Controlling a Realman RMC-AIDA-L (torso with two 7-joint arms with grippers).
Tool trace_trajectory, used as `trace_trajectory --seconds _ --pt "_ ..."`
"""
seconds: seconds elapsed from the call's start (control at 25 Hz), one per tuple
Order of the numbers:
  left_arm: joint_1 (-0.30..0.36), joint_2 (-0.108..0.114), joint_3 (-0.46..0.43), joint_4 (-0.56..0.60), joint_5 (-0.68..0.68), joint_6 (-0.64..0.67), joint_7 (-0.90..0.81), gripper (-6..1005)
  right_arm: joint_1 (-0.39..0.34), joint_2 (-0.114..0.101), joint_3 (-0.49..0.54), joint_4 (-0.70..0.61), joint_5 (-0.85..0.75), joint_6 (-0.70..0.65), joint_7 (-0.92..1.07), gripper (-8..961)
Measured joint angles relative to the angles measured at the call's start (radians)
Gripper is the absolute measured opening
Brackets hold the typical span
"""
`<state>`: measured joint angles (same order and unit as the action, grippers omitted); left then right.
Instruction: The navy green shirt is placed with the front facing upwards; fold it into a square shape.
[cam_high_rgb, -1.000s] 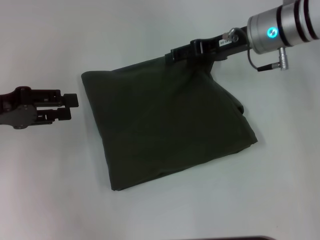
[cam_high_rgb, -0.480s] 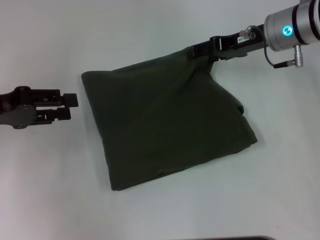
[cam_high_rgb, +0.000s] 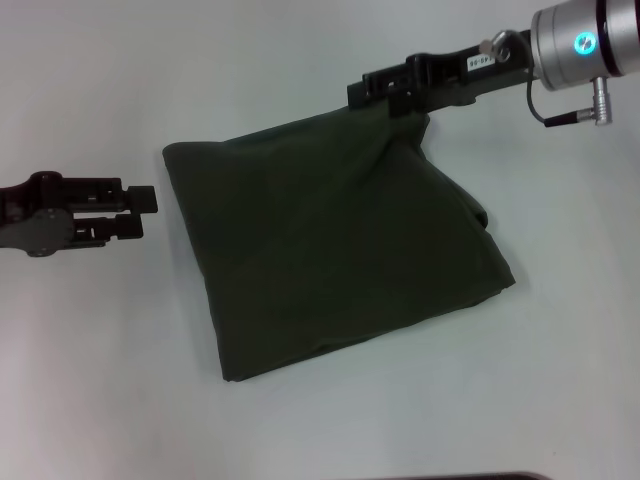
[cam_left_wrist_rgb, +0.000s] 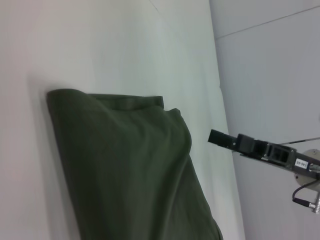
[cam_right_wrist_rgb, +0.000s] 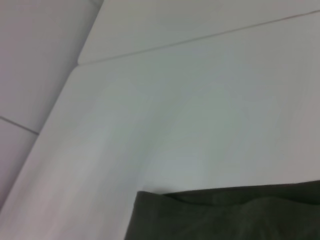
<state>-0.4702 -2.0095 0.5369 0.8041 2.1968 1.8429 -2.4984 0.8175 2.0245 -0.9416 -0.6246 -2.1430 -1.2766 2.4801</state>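
The navy green shirt (cam_high_rgb: 335, 245) lies folded into a rough square on the white table, with its plain green side up and no lettering showing. It also shows in the left wrist view as the shirt (cam_left_wrist_rgb: 130, 170), and its far edge appears in the right wrist view (cam_right_wrist_rgb: 225, 215). My right gripper (cam_high_rgb: 362, 92) hovers at the shirt's far right corner, slightly off the cloth. The left wrist view shows this same right gripper (cam_left_wrist_rgb: 218, 138) clear of the fabric. My left gripper (cam_high_rgb: 137, 214) hovers part open above the table, a short gap left of the shirt, with nothing in it.
White table (cam_high_rgb: 300, 430) surrounds the shirt on all sides. A dark strip (cam_high_rgb: 460, 476) shows at the near edge. The table's far edge and a pale wall (cam_right_wrist_rgb: 30, 60) lie beyond the shirt.
My right gripper swung right along the shirt's far edge, then came back left and sits a little farther from the cloth. The shirt and left arm have not moved.
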Motion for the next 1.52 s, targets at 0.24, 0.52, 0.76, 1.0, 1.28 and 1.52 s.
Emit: trace_trajectory --seconds 0.24,0.52,0.76,1.0,1.28,1.52 --pt "0.033 -0.004 -0.083 0.023 -0.016 0.108 0.201 585 -0.105 0.024 0.042 -0.101 0.070 -0.053 -0.378 836" --pt "0.107 -0.026 -0.134 0.026 -0.047 0.203 0.502 585 -0.359 0.064 0.091 -0.162 0.415 -0.227 -1.023 835" --pt "0.159 -0.097 -0.125 -0.053 -0.163 0.206 0.931 585 -0.421 0.063 0.097 -0.087 0.457 -0.359 -1.279 834" --pt "0.174 -0.146 -0.064 -0.244 -0.115 0.161 1.397 585 -0.440 0.065 0.080 0.008 0.398 -0.460 -1.408 832" --pt "0.298 -0.151 -0.013 -0.340 -0.082 0.151 1.747 585 -0.507 0.066 0.050 0.096 0.267 -0.471 -1.534 833" --pt "0.318 -0.123 -0.025 -0.332 -0.075 0.160 1.733 580 -0.535 0.067 0.050 0.150 0.257 -0.465 -1.673 834"
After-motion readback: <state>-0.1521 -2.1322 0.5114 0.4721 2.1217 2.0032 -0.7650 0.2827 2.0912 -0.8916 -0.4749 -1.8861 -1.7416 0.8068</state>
